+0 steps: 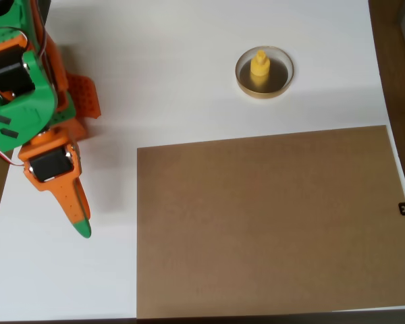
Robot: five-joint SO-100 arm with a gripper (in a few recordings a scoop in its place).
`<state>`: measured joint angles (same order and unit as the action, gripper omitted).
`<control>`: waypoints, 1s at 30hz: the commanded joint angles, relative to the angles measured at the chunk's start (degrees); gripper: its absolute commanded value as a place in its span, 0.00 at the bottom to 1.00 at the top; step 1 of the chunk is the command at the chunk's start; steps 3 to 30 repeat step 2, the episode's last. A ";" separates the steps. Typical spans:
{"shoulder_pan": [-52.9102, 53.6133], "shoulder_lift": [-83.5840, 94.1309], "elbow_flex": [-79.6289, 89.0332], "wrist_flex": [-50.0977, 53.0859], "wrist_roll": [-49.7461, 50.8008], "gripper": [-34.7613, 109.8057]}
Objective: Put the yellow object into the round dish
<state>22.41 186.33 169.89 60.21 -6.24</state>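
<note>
From above I see a big white table, smooth and flat. On it, at the near right, lies a large brown board, a flat rectangle with a dull, papery look. Next in size is my orange and green plastic arm at the far left of the overhead view. It reaches from the far left corner toward the near side, hanging over the white table, well apart from everything else. Its gripper is a long orange wedge with a green tip that points toward the near side. The fingers are partly open, with nothing pinched between them. At the far side, right of the middle, sits the round dish, small and shallow, with a tan rim and a dark bottom. The yellow object stands upright inside that dish, a little plastic piece with a wide base and a thin knob on top. I can't read any writing anywhere.
</note>
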 commanded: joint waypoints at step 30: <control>0.70 0.70 -0.79 -0.26 -1.49 0.28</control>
